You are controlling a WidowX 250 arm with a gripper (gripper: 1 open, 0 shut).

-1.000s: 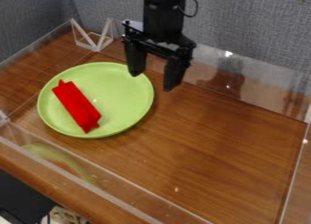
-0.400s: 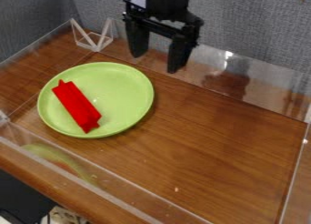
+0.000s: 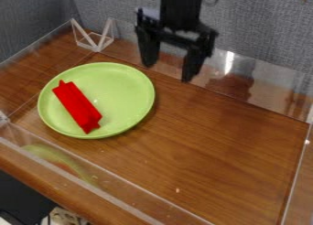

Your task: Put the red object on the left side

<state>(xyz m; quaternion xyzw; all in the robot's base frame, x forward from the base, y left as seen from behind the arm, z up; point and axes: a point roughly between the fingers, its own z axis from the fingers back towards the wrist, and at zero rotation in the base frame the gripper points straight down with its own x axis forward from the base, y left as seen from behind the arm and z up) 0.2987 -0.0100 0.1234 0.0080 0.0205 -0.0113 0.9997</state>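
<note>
Claw (image 3: 173, 68) hung spread and empty above the worktop's (image 3: 221, 146) far edge, well apart from the red object (image 3: 76, 104). That block lay on the green plate (image 3: 127, 93), towards the left edge; placement looked done. Clear walls (image 3: 73, 174) rimmed the worktop; right half stood open.

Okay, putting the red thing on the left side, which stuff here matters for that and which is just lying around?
Part of the job:
- red block, lying on the left part of the plate
- green plate under it
- gripper, fingers open, empty, above the table

Just lying about:
- clear plastic piece in the back corner
- clear wall around the table
</note>
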